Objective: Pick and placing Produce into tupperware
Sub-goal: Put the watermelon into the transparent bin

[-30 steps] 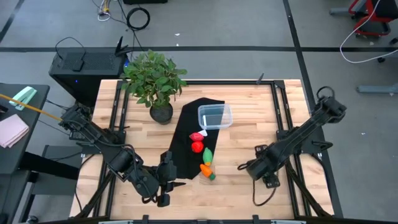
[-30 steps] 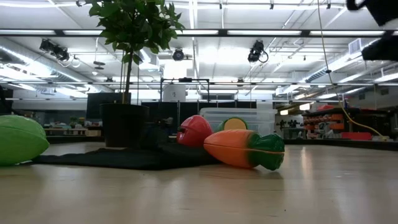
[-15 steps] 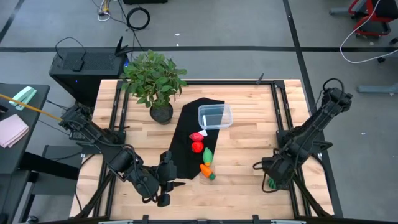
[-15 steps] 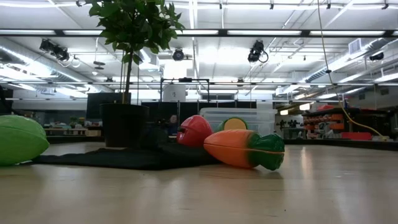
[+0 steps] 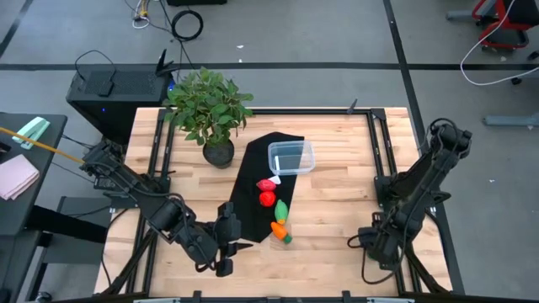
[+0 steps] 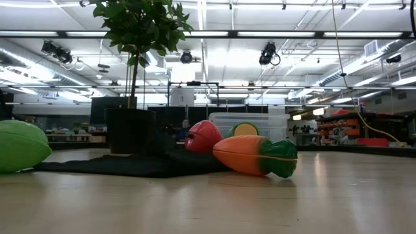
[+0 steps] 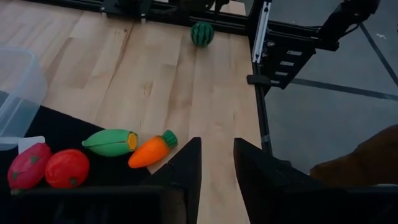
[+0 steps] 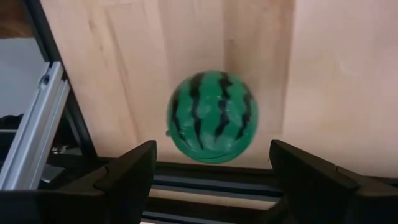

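Right gripper (image 8: 211, 171), fingers spread wide, is hanging over the watermelon (image 8: 212, 117) near the desk's (image 5: 337, 198) right edge; left gripper (image 7: 216, 163) is waiting, slightly parted

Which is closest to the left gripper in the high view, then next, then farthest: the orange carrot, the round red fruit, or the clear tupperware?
From the left gripper, at the table's near left:
1. The orange carrot, at the near edge of the black cloth.
2. The round red fruit, farther up the cloth.
3. The clear tupperware, at the cloth's far end, beside the potted plant.
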